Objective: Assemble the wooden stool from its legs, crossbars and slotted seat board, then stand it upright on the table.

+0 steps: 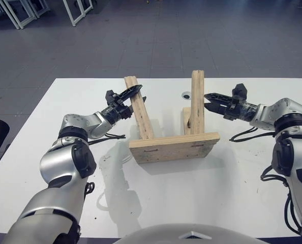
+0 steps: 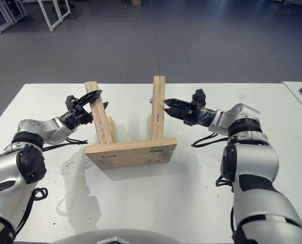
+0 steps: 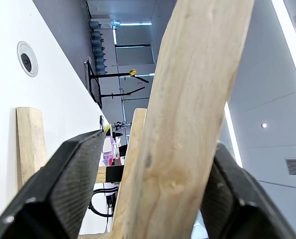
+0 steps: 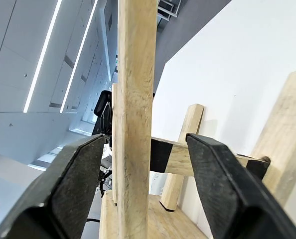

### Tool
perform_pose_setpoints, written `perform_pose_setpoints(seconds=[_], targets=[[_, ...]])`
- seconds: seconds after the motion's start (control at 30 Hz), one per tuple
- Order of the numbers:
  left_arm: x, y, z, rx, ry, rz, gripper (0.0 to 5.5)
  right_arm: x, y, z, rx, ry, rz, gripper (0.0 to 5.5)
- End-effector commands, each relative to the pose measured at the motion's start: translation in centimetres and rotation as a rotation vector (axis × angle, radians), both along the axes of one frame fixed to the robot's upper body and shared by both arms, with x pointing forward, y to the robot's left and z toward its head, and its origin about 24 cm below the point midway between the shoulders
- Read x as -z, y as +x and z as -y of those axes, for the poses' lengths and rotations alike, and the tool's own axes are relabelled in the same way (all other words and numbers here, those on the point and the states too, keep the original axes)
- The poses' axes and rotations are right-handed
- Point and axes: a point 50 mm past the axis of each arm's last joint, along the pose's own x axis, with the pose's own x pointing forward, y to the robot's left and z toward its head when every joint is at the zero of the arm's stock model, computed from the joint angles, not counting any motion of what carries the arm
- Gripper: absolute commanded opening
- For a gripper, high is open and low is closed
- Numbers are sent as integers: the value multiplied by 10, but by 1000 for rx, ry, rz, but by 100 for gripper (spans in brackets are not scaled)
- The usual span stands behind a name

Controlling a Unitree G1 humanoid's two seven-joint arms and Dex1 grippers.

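**White table, stool on its side, both pincers at the legs**

White tabletop (image 1: 232, 193) fills the foreground, with grey floor and pale table frames beyond its far edge. The wooden stool (image 1: 174, 132) is set near the middle of the table, on its side: its seat board (image 1: 174, 147) stands on edge on the surface and the legs point away from it. This posture is judged to be deliberate, since legs pushed into a seat are steadied best with the frame resting on the table.

The left leg (image 1: 139, 109) leans outward. Its far part is straddled by the left gripper (image 1: 137, 94). In the left wrist view, daylight is seen between one finger (image 3: 63, 189) and the wood, so the pincer is taken to be released around the leg, not clenched on it.

The right leg (image 1: 197, 101) lies nearly level. The right gripper (image 1: 208, 100) is held level just beside it, fingers spread, with nothing grasped. A crossbar (image 4: 173, 162) is seen through the right wrist camera, joining the right-hand legs.

Both grippers seem placed far out on the legs for leverage, either to square the leaning leg or to grip the frame for turning it over. The stool appears largely assembled, though it has not yet been stood upright.

A round cable grommet (image 1: 186, 95) is set into the table behind the stool. No brand, label or writing can be read anywhere. Only small dark slot marks (image 1: 151, 150) show on the board's broad face.
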Motion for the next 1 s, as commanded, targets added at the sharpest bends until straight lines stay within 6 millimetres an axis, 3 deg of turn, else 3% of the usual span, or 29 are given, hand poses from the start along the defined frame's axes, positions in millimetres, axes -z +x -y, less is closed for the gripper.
perform_pose_setpoints(seconds=[0.03,0.17,0.33,0.47,0.53,0.67,0.83,0.93,1.0], targets=[[-6,1,-19,-38,123,0,289,-3,-2,10,3,-43,6,299],[-24,6,-53,-208,153,51,289,-2,-7,26,21,-116,17,299],[-46,7,-80,-337,159,114,289,-5,-13,42,19,-219,94,299],[-47,-4,-115,-433,380,169,289,-7,-27,49,-23,-339,192,299],[-38,-18,-122,-335,568,296,295,-4,-37,49,-54,-456,279,329],[-12,-71,-90,12,808,611,295,4,-65,37,-128,-664,518,405],[1,-130,-61,178,907,767,312,16,-92,34,-282,-777,569,428],[2,-149,-50,270,949,830,355,21,-99,33,-335,-824,584,428],[2,-155,-45,291,988,854,355,24,-102,31,-375,-851,601,428]])
